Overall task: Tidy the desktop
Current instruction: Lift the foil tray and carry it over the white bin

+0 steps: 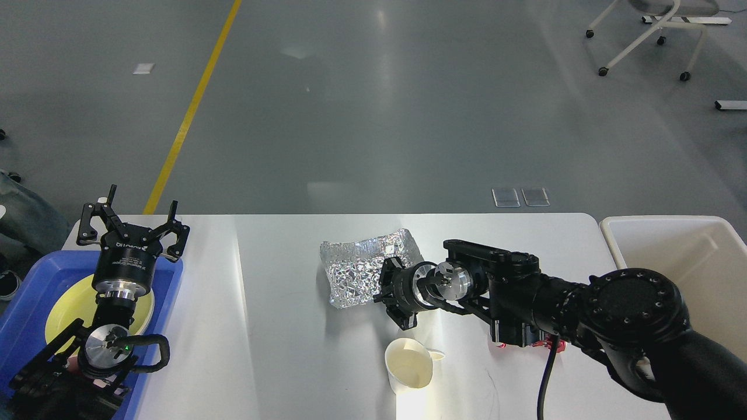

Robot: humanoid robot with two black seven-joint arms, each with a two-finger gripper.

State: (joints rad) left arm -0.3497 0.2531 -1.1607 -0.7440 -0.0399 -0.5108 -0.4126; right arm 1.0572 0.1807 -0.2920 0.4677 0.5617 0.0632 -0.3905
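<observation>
**Right arm at the foil, left arm over the tray**

The white desktop [280,326] fills the lower view, between a blue tray [23,326] holding a yellow plate [64,315] and a cream bin [677,262]. On it are a crumpled foil packet [356,271] and an upright cup [408,364]. The right gripper [388,289] touches the foil's near edge; whether its jaws grip cannot be told. The left gripper [133,219] stands over the tray, jaws spread.

head view, downward over desktop [292,361]
</observation>
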